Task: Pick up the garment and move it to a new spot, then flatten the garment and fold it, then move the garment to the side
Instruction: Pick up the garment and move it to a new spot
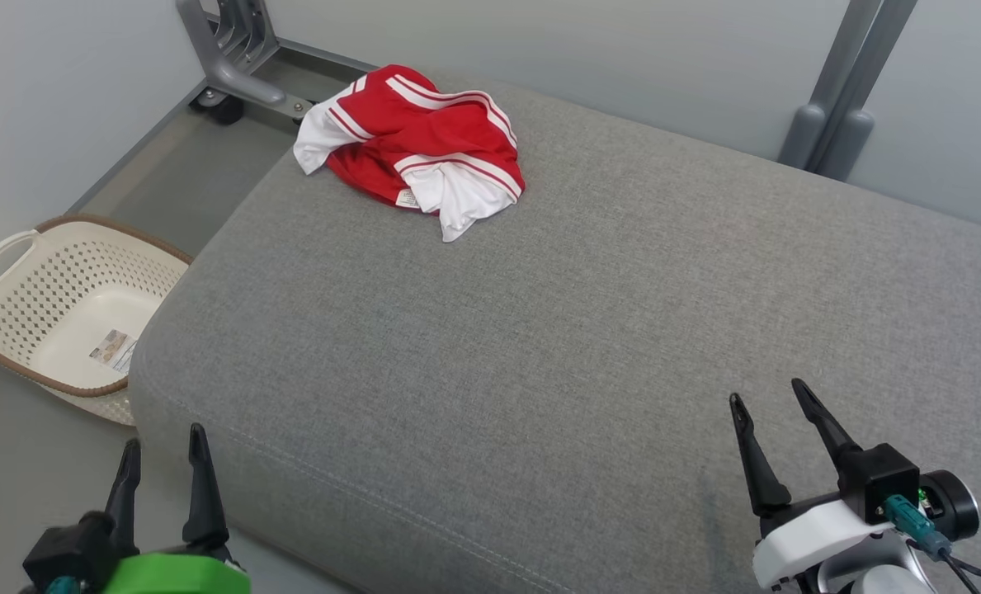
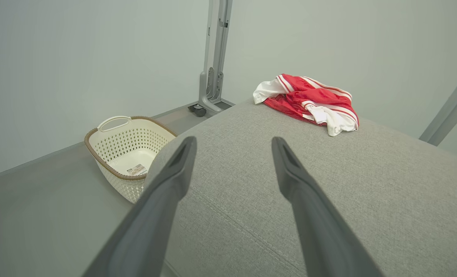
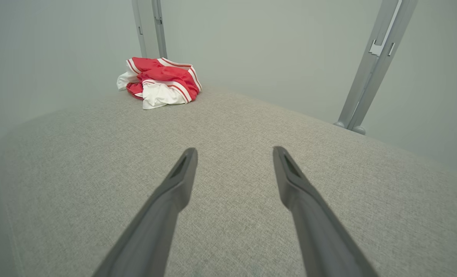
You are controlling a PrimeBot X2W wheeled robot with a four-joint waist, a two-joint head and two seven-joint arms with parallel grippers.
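Nothing is done yet: the garment [image 1: 412, 140] lies well ahead of the left gripper [image 1: 164, 435] and right gripper [image 1: 766, 390], both spread wide and empty.

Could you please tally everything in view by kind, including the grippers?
Red-and-white garment: 1
Basket: 1
Grey cushion: 1
Metal stands: 2
Grippers: 2, left gripper and right gripper, both open
Total: 7
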